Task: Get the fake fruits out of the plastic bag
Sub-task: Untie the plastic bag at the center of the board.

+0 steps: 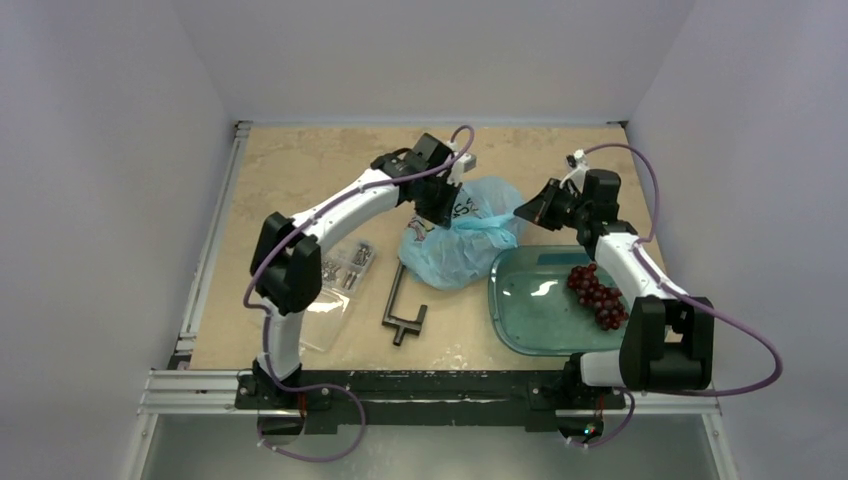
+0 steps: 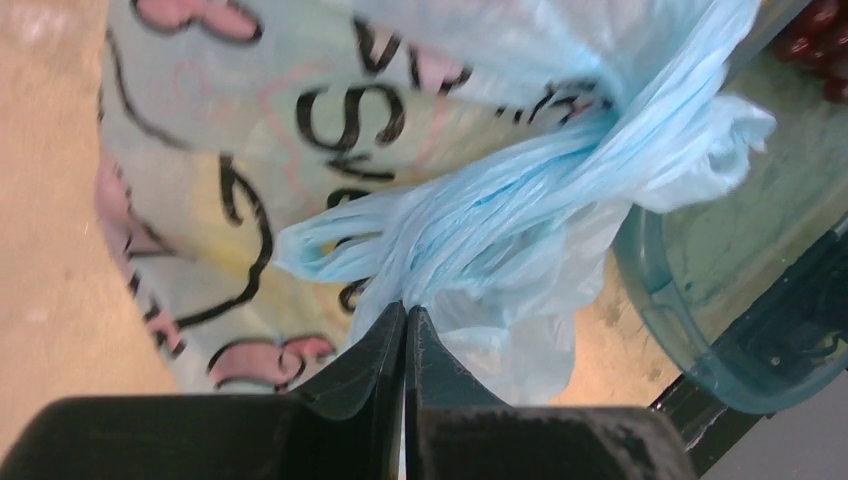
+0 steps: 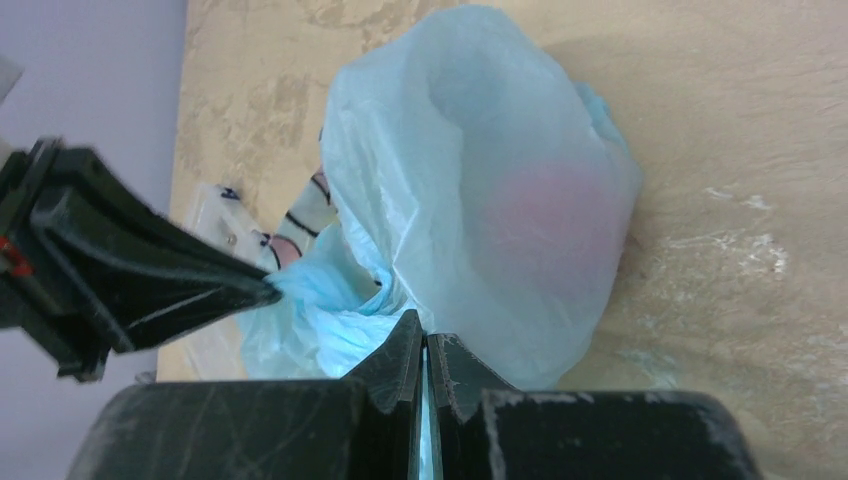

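The light-blue plastic bag (image 1: pixel 462 232) with dark and pink print lies mid-table, bulging. My left gripper (image 1: pixel 437 213) is shut on its bunched handle (image 2: pixel 470 240) at the bag's left top. My right gripper (image 1: pixel 528 211) is shut on the bag's film (image 3: pixel 400 300) at its right side; blue plastic shows between the jaws. A reddish fruit (image 3: pixel 555 215) shows faintly through the bag. A dark red grape bunch (image 1: pixel 598 293) lies in the teal tray (image 1: pixel 530 310) and shows in the left wrist view (image 2: pixel 815 40). The other fruits are hidden.
A clear compartment box of metal screws (image 1: pixel 340 272) lies left of the bag. A black metal tool (image 1: pixel 400 305) lies in front of it. The teal tray's rim (image 2: pixel 690 350) touches the bag's right front. Walls close in the table on three sides.
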Available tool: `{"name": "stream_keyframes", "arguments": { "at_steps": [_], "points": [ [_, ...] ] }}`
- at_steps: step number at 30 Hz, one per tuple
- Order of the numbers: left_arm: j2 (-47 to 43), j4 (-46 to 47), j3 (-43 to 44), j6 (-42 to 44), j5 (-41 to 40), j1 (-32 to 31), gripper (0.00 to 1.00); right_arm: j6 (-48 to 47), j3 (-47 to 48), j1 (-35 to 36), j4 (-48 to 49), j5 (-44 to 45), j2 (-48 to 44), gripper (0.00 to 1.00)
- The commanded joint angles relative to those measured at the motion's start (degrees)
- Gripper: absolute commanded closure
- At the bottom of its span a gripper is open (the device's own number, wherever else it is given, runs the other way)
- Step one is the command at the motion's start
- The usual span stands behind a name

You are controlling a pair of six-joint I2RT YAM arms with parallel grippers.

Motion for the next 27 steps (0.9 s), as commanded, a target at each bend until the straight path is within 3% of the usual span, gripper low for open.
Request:
{"name": "stream_keyframes", "arguments": {
  "at_steps": [1,6,13,19,27],
  "points": [
    [-15.3,7.7,-12.3,-5.2,-11.1,0.0,1.0,0.1,3.9,-0.3,0.1,6.3,1.1,1.0],
    [-20.3,9.6,-18.2,-4.1,-16.8,0.0,1.0,-0.3,5.2,-0.3,0.5,8.7,4.9,1.0],
    [-15.7,7.7,-13.6,-7.8,-7.3,0.5,1.0,-0.9,7.4,0.8,1.3,10.6,6.6,1.0],
    [-14.3,6.1,-12.2,-3.7,-7.5,0.3,1.0,-1.0,8.7,4.9,6.0,15.2,8.4,1.0],
    [-15.7,6.7,-13.8,-1.4,-8.9,-1.3,1.0,9.2,1.5,5.6,32.3,21.5,14.9,1.0]
  ]
}}
